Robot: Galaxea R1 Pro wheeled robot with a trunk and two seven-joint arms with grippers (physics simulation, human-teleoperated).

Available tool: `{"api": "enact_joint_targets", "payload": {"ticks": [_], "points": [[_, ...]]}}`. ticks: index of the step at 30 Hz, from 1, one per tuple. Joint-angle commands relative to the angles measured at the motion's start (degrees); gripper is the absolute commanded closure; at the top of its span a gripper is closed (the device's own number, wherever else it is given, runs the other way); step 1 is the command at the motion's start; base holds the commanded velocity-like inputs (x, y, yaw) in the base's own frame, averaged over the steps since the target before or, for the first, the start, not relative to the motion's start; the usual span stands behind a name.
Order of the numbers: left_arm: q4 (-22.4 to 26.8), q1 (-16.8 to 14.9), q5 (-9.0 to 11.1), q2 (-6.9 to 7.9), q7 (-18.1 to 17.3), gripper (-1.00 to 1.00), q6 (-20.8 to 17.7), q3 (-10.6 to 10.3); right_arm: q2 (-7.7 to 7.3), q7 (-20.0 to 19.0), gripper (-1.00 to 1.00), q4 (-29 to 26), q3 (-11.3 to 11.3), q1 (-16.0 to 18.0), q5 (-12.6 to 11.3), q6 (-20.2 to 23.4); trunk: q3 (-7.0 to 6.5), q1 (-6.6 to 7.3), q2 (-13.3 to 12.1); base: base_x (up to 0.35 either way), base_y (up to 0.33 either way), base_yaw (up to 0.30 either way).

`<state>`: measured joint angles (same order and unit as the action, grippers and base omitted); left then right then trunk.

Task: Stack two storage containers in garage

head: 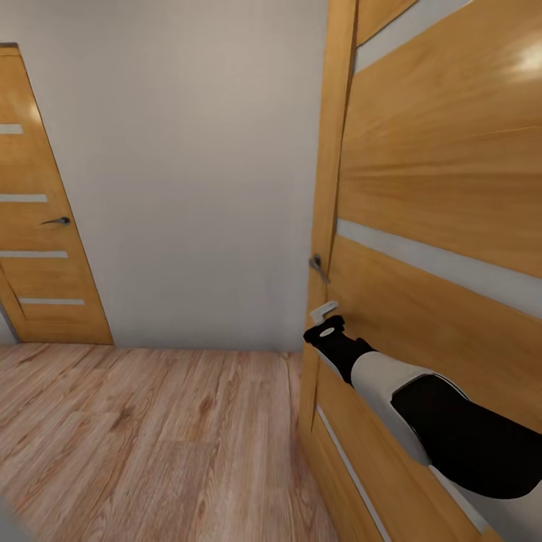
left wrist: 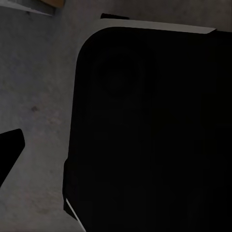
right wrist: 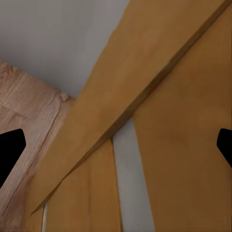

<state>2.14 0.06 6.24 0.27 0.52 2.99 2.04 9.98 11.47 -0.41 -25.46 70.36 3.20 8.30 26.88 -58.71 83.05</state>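
Right gripper [right wrist: 116, 145] has its two dark fingertips at opposite edges of the right wrist view, spread wide with nothing between them, facing a wooden door [right wrist: 159, 125] and its pale glazed strip. From the head camera, the right arm [head: 421, 406] reaches forward against that same open door [head: 444, 226], its black wrist just below the metal door handle [head: 318, 265]; the gripper itself is hidden there behind the wrist.

Two wooden doors can be counted from the head camera: the near one at the right, and a second, closed door [head: 45, 248] at the far left with its own dark lever handle [head: 57, 221]. Between them runs a plain pale wall [head: 188, 165], above a light wood-plank floor [head: 150, 436].

Left wrist camera looks onto a big black rounded panel [left wrist: 154, 130] over grey speckled ground [left wrist: 34, 96]. One dark fingertip [left wrist: 9, 150] shows, so whether the left gripper is spread or closed cannot be told.

Neither storage container can be seen here.
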Motion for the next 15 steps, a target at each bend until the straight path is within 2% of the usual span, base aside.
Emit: {"api": "enact_joint_targets", "payload": {"ticks": [1,7,15], "points": [[0.06,0.02,0.44,-0.01,0.0,-1.0,0.09,0.16,0.02,0.33,-1.0,-0.03,-0.12,0.04,0.44,0.43,0.05,-0.01,0.02,0.17,0.0,0.0],[0.06,0.03,0.44,-0.08,0.0,-1.0,0.09,0.17,0.02,0.39,-1.0,0.02,-0.1,0.04,0.44,0.33,0.05,-0.01,0.02,0.252,0.0,0.0],[0.06,0.03,0.44,-0.09,0.0,-1.0,0.09,0.16,0.02,0.49,-1.0,0.76,-0.03,0.04,0.46,0.21,0.05,-0.01,0.02,0.06,0.0,0.0]]}}
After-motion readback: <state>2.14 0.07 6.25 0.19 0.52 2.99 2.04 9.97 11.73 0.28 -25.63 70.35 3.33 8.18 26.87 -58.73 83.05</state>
